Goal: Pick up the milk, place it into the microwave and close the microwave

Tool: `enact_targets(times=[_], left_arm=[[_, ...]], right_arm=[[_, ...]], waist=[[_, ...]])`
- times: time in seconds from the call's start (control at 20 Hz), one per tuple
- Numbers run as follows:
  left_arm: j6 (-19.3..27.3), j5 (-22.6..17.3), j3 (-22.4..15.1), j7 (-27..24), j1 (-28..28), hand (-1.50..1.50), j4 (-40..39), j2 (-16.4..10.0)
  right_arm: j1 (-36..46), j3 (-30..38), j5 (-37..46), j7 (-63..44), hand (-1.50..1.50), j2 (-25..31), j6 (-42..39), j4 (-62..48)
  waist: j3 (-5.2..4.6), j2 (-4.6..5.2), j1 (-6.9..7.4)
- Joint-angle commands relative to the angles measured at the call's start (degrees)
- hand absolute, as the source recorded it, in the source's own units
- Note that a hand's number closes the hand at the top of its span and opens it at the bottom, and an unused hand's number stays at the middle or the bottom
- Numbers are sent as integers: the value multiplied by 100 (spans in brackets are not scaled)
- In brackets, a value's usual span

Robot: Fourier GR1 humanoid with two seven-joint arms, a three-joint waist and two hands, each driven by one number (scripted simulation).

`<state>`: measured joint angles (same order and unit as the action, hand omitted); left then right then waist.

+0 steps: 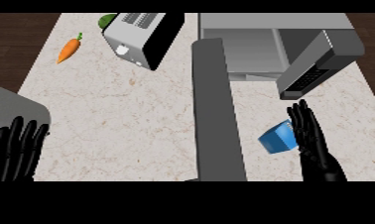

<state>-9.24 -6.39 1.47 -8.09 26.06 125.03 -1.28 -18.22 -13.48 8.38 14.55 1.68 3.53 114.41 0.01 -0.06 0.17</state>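
Note:
A blue milk carton lies tilted on the counter at the right, in front of the microwave. The microwave stands at the back right with its door swung wide open toward me, seen edge-on as a long grey slab. My right hand is open, fingers straight and pointing away, right beside the carton's right side and partly covering it. My left hand rests open at the lower left edge, fingers up, far from the carton.
A silver toaster stands at the back, left of the microwave. An orange carrot lies at the far left, with a green vegetable behind the toaster. The open door splits the counter between my hands.

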Motion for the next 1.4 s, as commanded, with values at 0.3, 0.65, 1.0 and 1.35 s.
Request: enact_targets(times=[0.3,0.65,1.0,1.35], left_arm=[[-12,201,-287,-220,239,-150,-11,123],[-202,285,-216,-791,374,-150,-420,126],[-143,170,-233,-369,686,-150,291,120],[-413,-60,143,-722,676,-150,-46,89]], right_arm=[[192,887,-226,1233,-150,235,-48,-1559],[665,1322,-282,1165,-150,387,-126,-2087],[1015,1605,-264,2023,-150,535,-403,-3513],[1365,2062,-459,2130,-150,967,-832,-4162]], waist=[[2,2,-3],[-1,3,11],[2,4,20],[0,3,20]])
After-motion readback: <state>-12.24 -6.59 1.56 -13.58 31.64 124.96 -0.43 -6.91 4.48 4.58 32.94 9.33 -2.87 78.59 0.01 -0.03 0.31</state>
